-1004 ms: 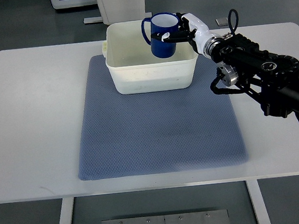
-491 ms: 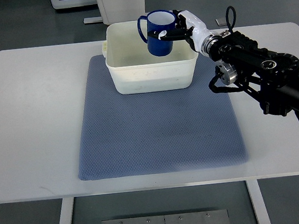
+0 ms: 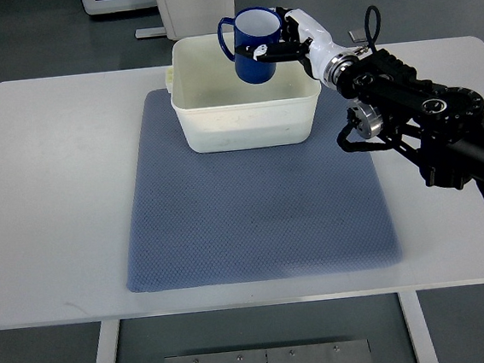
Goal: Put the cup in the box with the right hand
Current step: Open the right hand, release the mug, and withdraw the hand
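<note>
A dark blue cup with a white inside hangs upright over the back part of the white box, its handle pointing left. My right hand comes in from the right edge on a black arm and is shut on the cup's right side, thumb and fingers wrapped round its wall. The cup's base sits above the box's rim level and does not touch the box floor. The box stands at the far end of a blue mat.
The white table carries the mat and box. Beyond the table's far edge stands a white cabinet. The right arm's black links stretch over the table's right side. No left arm shows.
The right hand has carried the cup a little up and leftward over the box's back part; the grip on the cup is the same.
</note>
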### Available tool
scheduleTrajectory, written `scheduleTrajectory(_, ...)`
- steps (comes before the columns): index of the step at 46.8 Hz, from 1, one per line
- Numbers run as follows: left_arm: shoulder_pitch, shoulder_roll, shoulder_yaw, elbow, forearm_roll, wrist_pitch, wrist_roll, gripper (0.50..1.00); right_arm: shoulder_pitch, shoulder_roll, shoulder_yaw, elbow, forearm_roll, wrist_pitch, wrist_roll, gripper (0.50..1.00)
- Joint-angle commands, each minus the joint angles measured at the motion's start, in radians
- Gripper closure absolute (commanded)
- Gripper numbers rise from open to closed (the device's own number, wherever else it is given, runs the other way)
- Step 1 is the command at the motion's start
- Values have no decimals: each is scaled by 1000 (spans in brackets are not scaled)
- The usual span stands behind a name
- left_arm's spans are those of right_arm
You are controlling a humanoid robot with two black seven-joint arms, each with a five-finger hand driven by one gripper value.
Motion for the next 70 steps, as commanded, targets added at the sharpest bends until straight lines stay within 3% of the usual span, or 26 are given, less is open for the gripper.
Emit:
scheduleTrajectory(1,0,0,-1,0,0,0,0,500,1,0,0,1,0,0,1,570)
scheduleTrajectory(5,0,0,-1,0,0,0,0,500,1,0,0,1,1,2,2,519)
scheduleTrajectory(10,0,0,0,0,0,0,1,500,1,0,0,1,1,3,2,507)
scheduleTrajectory(35,0,0,0,0,0,0,1,500,24,-69,47,3,6,12,2,502)
scheduleTrajectory(45,0,0,0,0,0,0,1,500,-8,-111,176,0,12,37,-22,502)
scheduleTrajectory(60,0,0,0,0,0,0,0,500,-131,-118,471,-3,30,45,-125,500)
scheduleTrajectory(70,0,0,-1,0,0,0,0,500,-178,-126,521,-3,38,43,-107,500)
